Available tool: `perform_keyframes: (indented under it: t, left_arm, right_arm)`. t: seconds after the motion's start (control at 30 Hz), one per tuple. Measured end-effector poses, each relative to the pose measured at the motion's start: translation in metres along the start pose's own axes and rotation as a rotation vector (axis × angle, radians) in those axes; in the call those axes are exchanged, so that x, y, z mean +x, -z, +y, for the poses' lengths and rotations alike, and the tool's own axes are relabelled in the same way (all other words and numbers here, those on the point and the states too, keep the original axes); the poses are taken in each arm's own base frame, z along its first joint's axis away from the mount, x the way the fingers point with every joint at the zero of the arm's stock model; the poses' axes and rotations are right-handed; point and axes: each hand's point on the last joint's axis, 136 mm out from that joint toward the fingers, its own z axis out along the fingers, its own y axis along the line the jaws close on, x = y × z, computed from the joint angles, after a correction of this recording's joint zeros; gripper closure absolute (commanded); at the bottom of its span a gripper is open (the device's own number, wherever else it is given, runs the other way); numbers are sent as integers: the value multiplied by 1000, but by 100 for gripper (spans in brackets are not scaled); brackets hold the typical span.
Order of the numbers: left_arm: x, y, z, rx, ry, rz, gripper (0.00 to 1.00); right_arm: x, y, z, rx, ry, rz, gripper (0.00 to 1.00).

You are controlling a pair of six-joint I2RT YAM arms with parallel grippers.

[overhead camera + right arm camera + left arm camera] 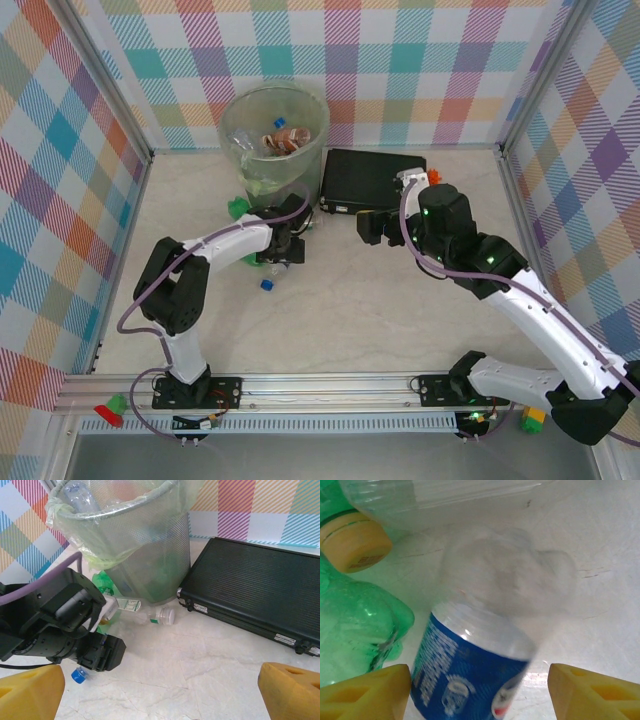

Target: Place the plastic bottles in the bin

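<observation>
It was a robot lab test cell. A marble-look table (350,320) was boxed in on three sides by plaid cloth walls (400,60) on metal posts (107,85). Along the table's near edge ran an aluminium rail (330,385) carrying a left arm (225,240) and a right arm (540,310), both cabled.

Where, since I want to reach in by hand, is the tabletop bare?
Bare: the broad tabletop between the left arm and right arm, from the base rail up to the black case; the strip right of the case. Crowded: the foot of the bin, where a green bottle and a blue-labelled bottle lie by the left gripper.
</observation>
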Motion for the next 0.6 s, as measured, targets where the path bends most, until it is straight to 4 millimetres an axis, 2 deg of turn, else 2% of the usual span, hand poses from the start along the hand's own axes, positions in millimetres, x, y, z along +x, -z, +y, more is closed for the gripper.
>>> perform_keyframes:
  t: [0.17,0.33,0.43,0.6]
  left_arm:
    - [9,-14,1,-29,-28,39,33]
    - [11,-14,-4,-24,-42,38,33]
    - [13,-13,-9,-20,-59,37,41]
    - [14,-13,-13,-19,-70,32,44]
  right_arm:
    - [0,0,1,-6,0,3,1]
    - [2,2,0,-6,-1,1,1]
    - [3,3,0,-6,-1,-1,1]
    - [2,7,0,-13,-7,-7,1]
